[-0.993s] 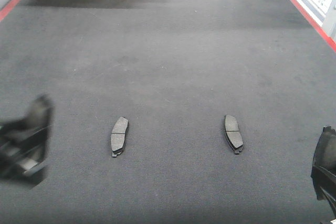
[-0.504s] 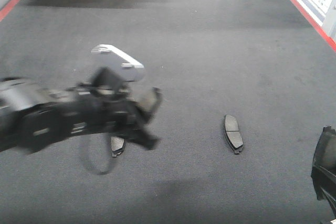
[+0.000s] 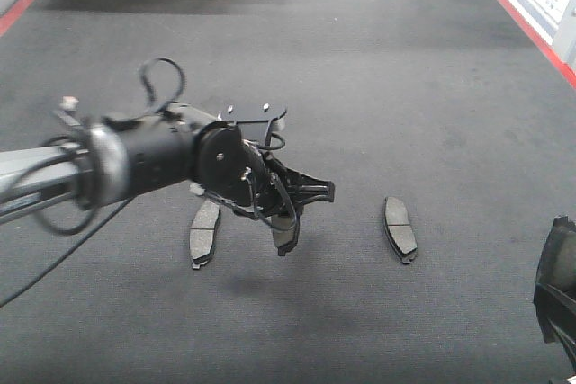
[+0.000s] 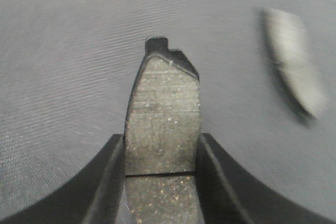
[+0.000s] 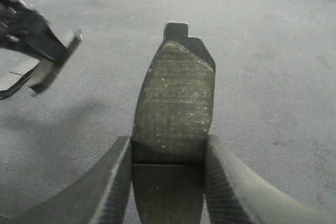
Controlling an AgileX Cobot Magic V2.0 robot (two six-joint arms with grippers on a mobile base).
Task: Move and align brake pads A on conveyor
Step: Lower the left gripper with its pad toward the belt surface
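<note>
- My left gripper (image 3: 290, 213) has swung in from the left edge of the wide dark grey felt belt (image 3: 378, 69) towards its middle.
- It now hangs above the belt, between the two flat dark grey pads lying there (image 3: 205, 233) (image 3: 400, 228).
- The left one is uncovered again.

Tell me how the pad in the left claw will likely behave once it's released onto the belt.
The pad looks flat and rigid, so it probably lies still rather than rolling. Its gritty face and the felt-like conveyor suggest little sliding. The left claw holds it by its narrow edges, so it may twist slightly on release.
</note>
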